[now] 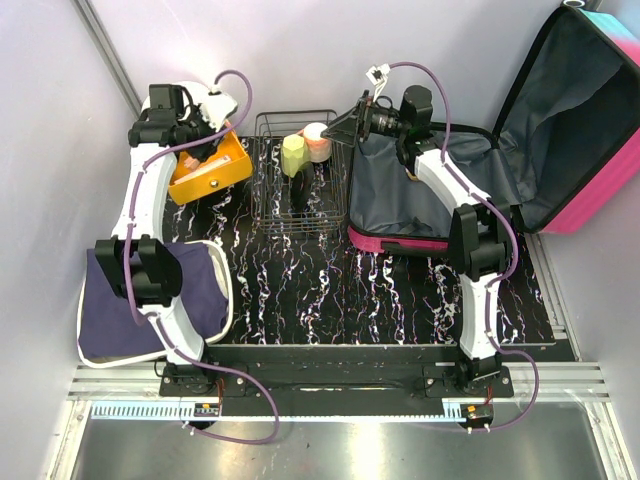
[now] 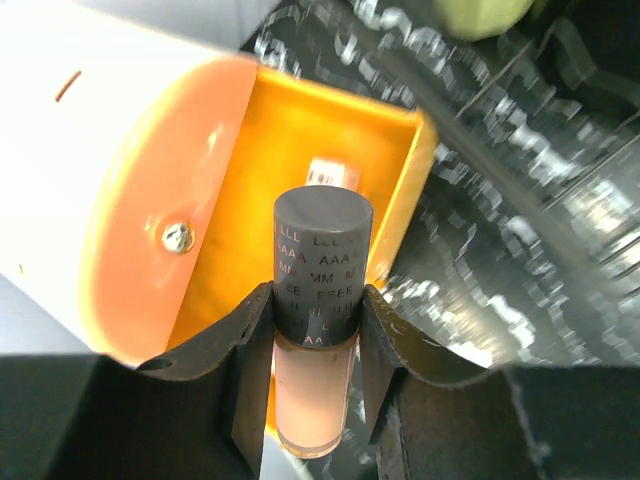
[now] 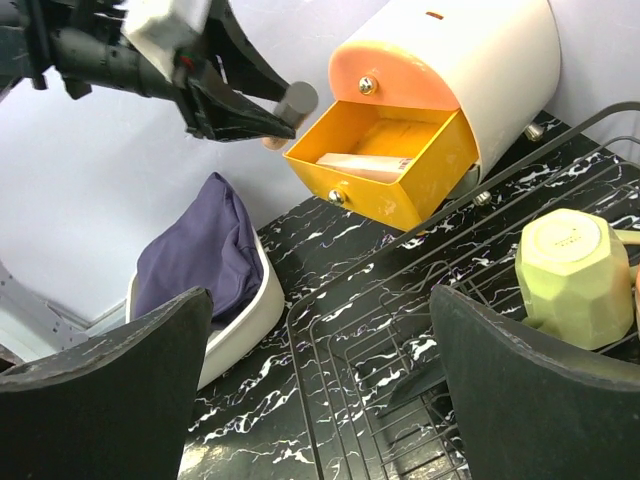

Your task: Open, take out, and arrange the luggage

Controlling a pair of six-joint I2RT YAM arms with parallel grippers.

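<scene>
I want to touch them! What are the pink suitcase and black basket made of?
The open hot-pink hard-shell suitcase looks like smooth plastic, lined with wrinkly dark grey cloth. The black wire basket looks like thin coated metal rods, probably.

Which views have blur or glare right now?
Left wrist: marble tabletop smeared, white drawer box shell blown out, grey-capped bottle in the left gripper sharp. Right wrist: own fingers dark and soft, green cup crisp. Top external: sharp, with glare on the metal sheet at the near edge.
</scene>
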